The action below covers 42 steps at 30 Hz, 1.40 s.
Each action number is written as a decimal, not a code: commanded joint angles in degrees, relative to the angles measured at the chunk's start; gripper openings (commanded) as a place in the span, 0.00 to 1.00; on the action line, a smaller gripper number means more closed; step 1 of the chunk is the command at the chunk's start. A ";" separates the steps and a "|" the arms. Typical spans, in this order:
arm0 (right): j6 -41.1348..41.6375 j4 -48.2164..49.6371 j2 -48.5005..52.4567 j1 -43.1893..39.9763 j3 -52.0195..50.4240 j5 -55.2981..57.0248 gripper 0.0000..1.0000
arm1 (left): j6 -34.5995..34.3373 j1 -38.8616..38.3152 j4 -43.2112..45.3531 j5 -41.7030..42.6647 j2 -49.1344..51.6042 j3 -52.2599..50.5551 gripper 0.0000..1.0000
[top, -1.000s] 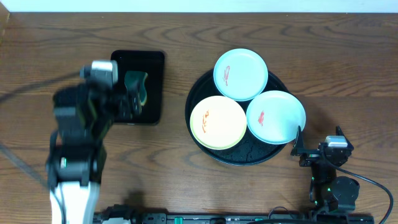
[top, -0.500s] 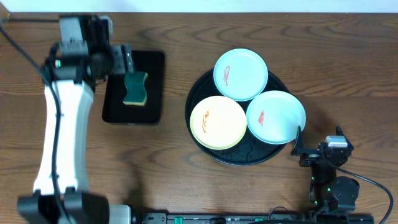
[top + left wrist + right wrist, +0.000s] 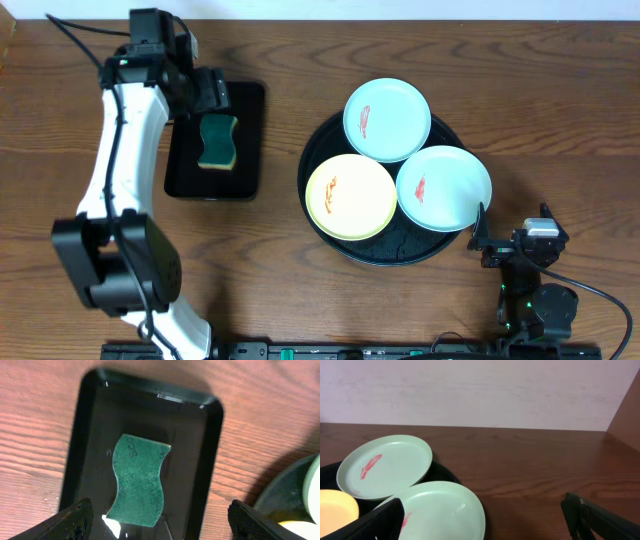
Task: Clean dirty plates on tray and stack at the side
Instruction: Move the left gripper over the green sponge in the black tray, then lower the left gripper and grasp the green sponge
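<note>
Three plates lie on the round black tray (image 3: 400, 250): a mint-blue plate (image 3: 387, 119) at the far side, a yellow plate (image 3: 350, 196) at the near left, and a second mint-blue plate (image 3: 443, 188) at the near right. Each has a red-orange smear. My left gripper (image 3: 212, 98) is open and hovers over the far end of a rectangular tray, above a green sponge (image 3: 140, 480), holding nothing. My right gripper (image 3: 512, 238) is open and empty, well above the table beside the round tray's near right rim. In its view (image 3: 482, 522) the near mint plate (image 3: 442, 510) lies just ahead.
The small rectangular black tray (image 3: 250, 150) with the green sponge (image 3: 216, 142) lies left of the round tray. Bare wooden table lies between them and along the front. A wall stands behind the table's far edge.
My left arm came down and a little farther back and now hangs over the rectangular tray. The sponge lies uncovered on it. The right arm and plates have not moved.
</note>
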 commanded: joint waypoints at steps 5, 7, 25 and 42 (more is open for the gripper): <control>-0.70 -0.26 -0.31 -0.02 -0.04 0.35 0.99 | -10.03 0.17 -0.74 -8.61 7.10 0.70 0.86; -0.68 -0.26 -0.31 -0.02 -0.04 0.35 0.99 | -10.03 0.13 -1.36 -8.41 9.14 0.70 0.86; -0.68 -0.26 -0.31 -0.02 -0.04 0.35 0.99 | -9.99 -2.25 -2.12 -8.26 16.79 -1.38 0.86; -0.68 -0.26 -0.31 -0.02 -0.04 0.35 0.99 | -6.56 -2.25 -1.77 -8.46 18.08 -2.32 0.76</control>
